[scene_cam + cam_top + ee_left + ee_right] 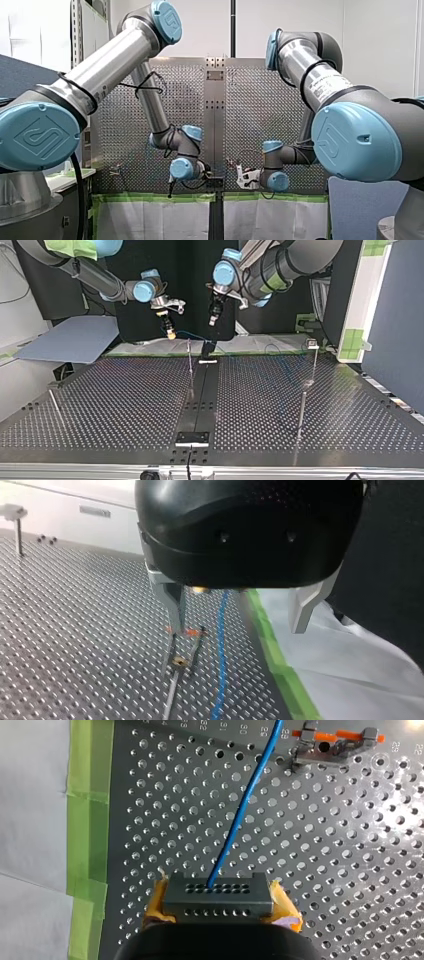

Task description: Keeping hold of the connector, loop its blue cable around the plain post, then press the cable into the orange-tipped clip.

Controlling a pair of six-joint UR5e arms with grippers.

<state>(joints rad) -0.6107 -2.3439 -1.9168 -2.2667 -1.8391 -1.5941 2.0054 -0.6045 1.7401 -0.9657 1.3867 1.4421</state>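
Two grippers hang over the table (350,870). My right gripper (220,912) is clamped on the connector (217,892) between yellow pads (157,897), and the blue cable (240,815) runs from the connector across the table, passing just beside the orange-tipped clip (334,744). My left gripper (237,625) holds nothing, its metal fingers (172,600) spread wide above the cable, one fingertip near the clip.
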